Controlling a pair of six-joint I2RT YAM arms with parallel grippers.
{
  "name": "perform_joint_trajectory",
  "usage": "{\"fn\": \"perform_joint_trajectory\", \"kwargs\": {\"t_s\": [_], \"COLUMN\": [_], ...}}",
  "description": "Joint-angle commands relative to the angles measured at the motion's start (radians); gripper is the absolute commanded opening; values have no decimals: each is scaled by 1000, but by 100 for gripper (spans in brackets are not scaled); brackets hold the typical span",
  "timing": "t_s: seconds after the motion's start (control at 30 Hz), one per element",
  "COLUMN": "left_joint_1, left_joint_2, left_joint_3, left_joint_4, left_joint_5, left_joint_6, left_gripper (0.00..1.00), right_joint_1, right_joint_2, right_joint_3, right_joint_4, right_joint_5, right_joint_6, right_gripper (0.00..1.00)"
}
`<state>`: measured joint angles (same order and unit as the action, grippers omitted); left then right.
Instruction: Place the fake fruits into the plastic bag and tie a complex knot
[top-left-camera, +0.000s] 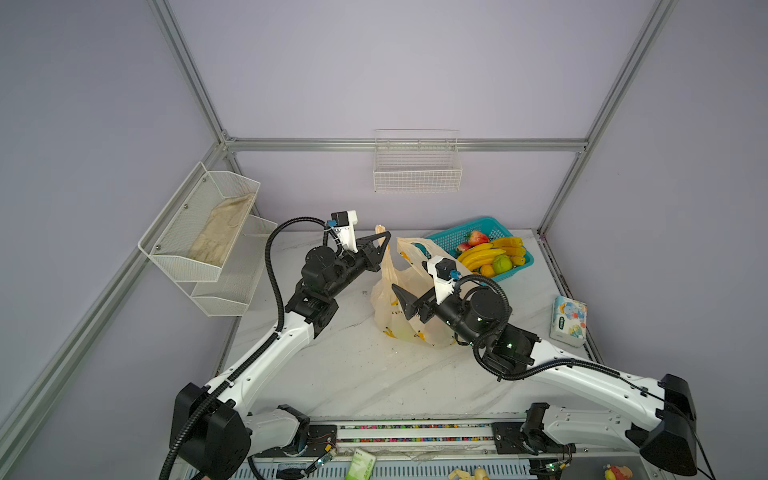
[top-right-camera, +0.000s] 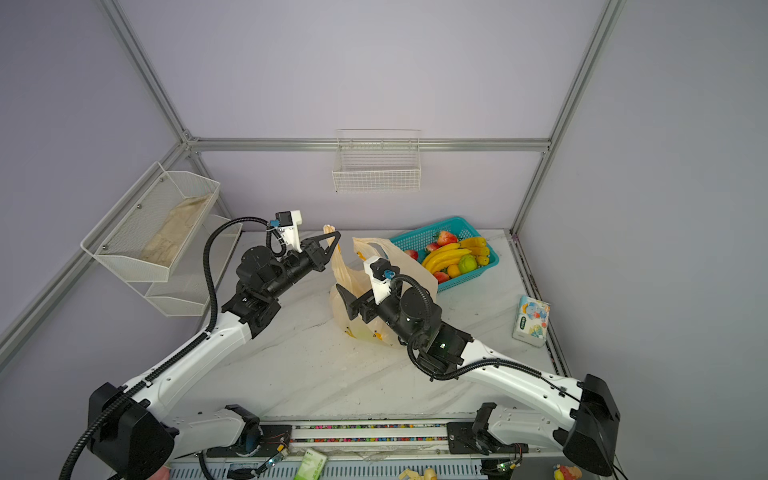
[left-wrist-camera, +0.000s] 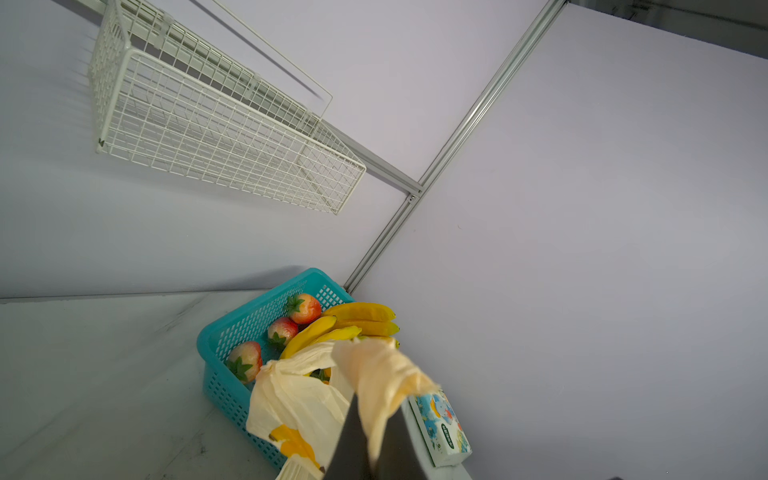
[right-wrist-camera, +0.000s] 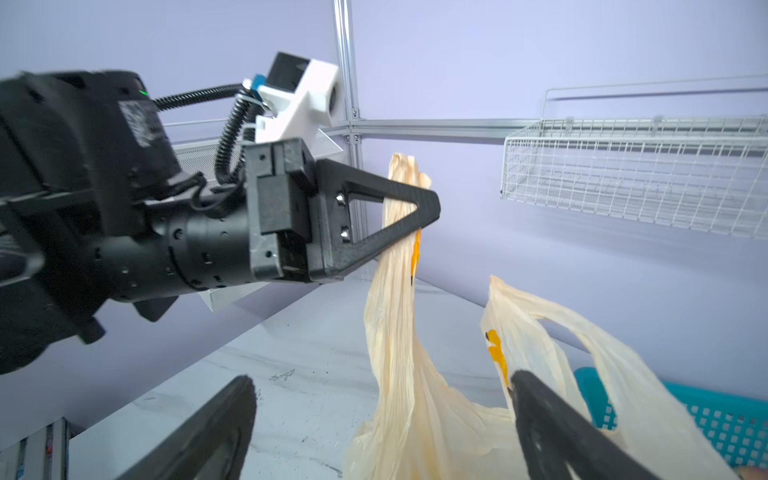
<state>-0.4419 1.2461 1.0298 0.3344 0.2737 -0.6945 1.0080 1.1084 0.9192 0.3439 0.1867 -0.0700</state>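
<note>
The plastic bag (top-left-camera: 380, 303) (top-right-camera: 365, 332) (right-wrist-camera: 399, 332) sits slumped mid-table, cream with yellow banana print. My left gripper (top-left-camera: 386, 239) (top-right-camera: 336, 239) (left-wrist-camera: 374, 419) (right-wrist-camera: 428, 208) is shut on one handle loop and holds it pulled up taut. The other handle (top-left-camera: 409, 245) (right-wrist-camera: 540, 316) stands loose. My right gripper (top-left-camera: 399, 299) (top-right-camera: 345, 297) (right-wrist-camera: 382, 382) is open wide just above the bag's mouth, nothing between its fingers. The fake fruits lie in the teal basket (top-left-camera: 440, 239) (left-wrist-camera: 224, 332): bananas (top-left-camera: 486, 253) (left-wrist-camera: 357, 316), strawberries (top-left-camera: 477, 237), a round green one (top-left-camera: 502, 264). No knot shows.
A tissue pack (top-left-camera: 568, 320) (left-wrist-camera: 442, 428) lies at the table's right edge. A white wire basket (top-left-camera: 417, 166) hangs on the back wall. Mesh shelves (top-left-camera: 199, 232) on the left wall hold a cloth. The teal basket sits in the back right corner, close behind the bag.
</note>
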Motion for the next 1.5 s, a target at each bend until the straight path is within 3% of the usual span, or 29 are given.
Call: {"fn": "perform_joint_trajectory", "kwargs": {"t_s": [0.0,0.23,0.43,0.57,0.7,0.87,0.93,1.03,1.2,1.3,1.47], "left_joint_1": [9,12,16,17,18,24,28,35,45,49,48], "left_joint_2": [-36,-38,-39,-38,-51,-66,-70,-76,-91,-140,-295], "left_joint_3": [1,2,7,7,-4,-16,-20,-28,-48,-72,-188], "left_joint_4": [11,-1,-15,-19,-27,-61,-75,-91,-103,-130,-132], "left_joint_5": [-15,-18,-17,-16,-36,-95,-117,-145,-168,-219,-248], "left_joint_6": [23,23,26,27,32,68,81,93,106,119,145], "left_gripper": [0,0,0,0,0,0,0,0,27,52,65], "right_joint_1": [-19,-225,-262,-265,-270,-298,-316,-348,-406,-436,-491], "right_joint_2": [-63,20,155,208,189,123,92,39,-51,-75,-90], "right_joint_3": [9,31,69,84,60,-3,-26,-70,-133,-156,-169], "right_joint_4": [-136,-196,-190,-191,-171,-121,-102,-61,12,29,42], "right_joint_5": [52,36,5,78,101,49,4,-72,-210,-273,-370], "right_joint_6": [-77,-31,-35,-37,-26,18,48,103,209,265,341], "right_gripper": [97,97,92,74,42,8,0,0,0,0,0]}}
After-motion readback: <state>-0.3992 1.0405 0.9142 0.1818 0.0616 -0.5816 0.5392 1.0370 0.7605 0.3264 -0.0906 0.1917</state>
